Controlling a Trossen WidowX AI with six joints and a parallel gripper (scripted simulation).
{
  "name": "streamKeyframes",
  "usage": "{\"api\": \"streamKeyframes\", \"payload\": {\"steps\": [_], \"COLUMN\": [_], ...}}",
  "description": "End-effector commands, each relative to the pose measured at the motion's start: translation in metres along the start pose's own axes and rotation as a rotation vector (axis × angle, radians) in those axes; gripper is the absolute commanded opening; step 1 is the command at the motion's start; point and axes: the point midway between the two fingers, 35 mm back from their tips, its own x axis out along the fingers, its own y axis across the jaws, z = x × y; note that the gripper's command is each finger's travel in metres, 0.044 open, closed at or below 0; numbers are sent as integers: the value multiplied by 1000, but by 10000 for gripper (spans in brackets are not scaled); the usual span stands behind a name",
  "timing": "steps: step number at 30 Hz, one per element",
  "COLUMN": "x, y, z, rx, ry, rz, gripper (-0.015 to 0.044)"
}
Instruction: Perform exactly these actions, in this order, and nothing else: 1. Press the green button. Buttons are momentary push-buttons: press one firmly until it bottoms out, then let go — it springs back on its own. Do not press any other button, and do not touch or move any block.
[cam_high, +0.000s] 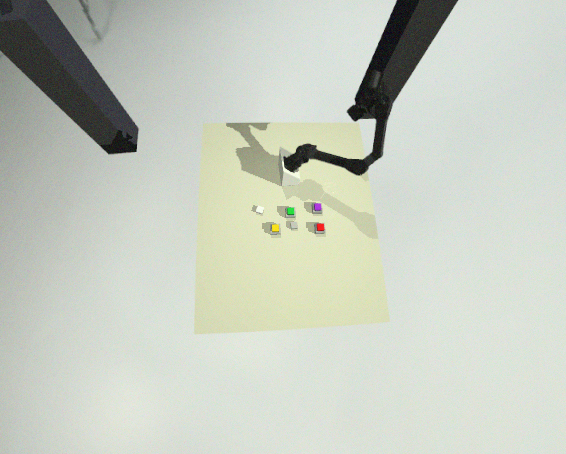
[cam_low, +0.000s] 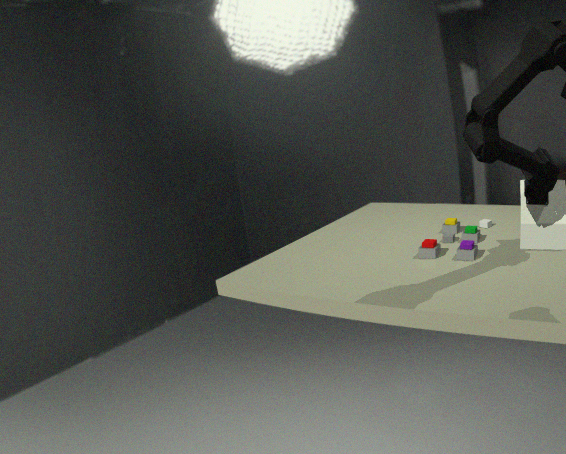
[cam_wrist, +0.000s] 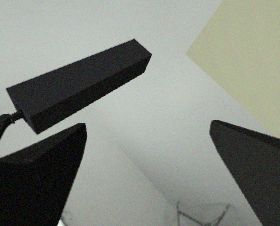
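Observation:
The green button (cam_high: 290, 211) (cam_low: 470, 230) sits on a grey base in the middle of the pale table (cam_high: 280, 290) (cam_low: 350, 260). A purple button (cam_high: 317, 206) (cam_low: 467, 245) is beside it, and a yellow button (cam_high: 275, 227) (cam_low: 451, 221) and a red button (cam_high: 320, 227) (cam_low: 429, 243) stand in the other row. My gripper (cam_high: 289, 163) (cam_low: 537, 197) (cam_wrist: 149, 128) is open and empty. It hovers high up off the table's back right corner, by the right dark beam, well apart from the green button. The wrist view shows only the two spread fingers, a dark beam and a table corner.
A small white block (cam_high: 259, 209) (cam_low: 485, 223) lies left of the green button. A small grey block (cam_high: 293, 225) (cam_low: 448, 237) lies between the yellow and red buttons. A dark beam (cam_high: 65, 75) (cam_wrist: 80, 85) hangs overhead at the left.

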Motion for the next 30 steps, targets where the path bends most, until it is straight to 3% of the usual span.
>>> {"api": "streamKeyframes", "payload": {"steps": [1, 6, 9, 16, 23, 30], "x": [0, -13, -40, -115, -198, -274], "y": [-1, -17, -40, -98, -167, -242], "z": [-2, -53, -106, -176, -199, -178], "rx": [-9, -270, -562, -1112, -1628, -2128], "ry": [7, 214, 441, 847, 1205, 1530], "rz": [-2, -36, -34, 73, 292, 628], "gripper": [400, 400, 400, 400, 400, 400]}}
